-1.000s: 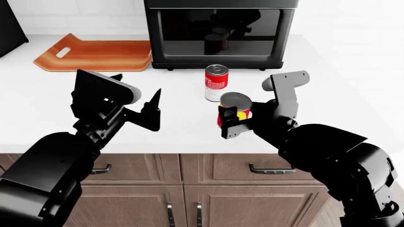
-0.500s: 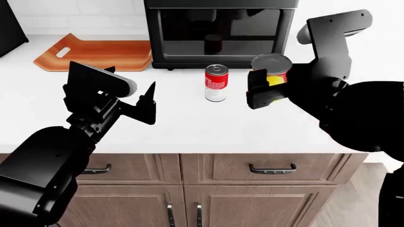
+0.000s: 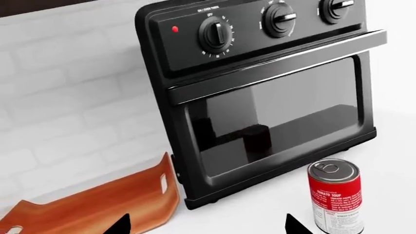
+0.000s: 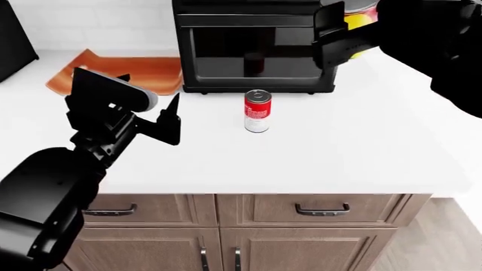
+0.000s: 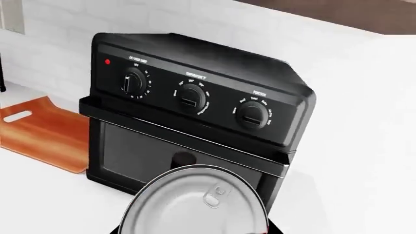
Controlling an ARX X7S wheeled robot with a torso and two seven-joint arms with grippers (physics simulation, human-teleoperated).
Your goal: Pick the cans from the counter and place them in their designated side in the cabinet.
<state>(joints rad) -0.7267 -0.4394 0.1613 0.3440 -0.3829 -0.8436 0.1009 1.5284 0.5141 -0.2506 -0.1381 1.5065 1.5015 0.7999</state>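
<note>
Slim red-white can (image 4: 257, 111), silver lid, upright.

Two cans (image 4: 257, 110) (image 4: 358, 17), one oven (image 4: 252, 45), one cutting board (image 4: 124, 70)

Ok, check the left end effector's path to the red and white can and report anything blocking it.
Nothing visible blocks it. Only bare white counter lies between the open left end effector and the red and white can. The toaster oven stands behind the can, not between them.
</note>
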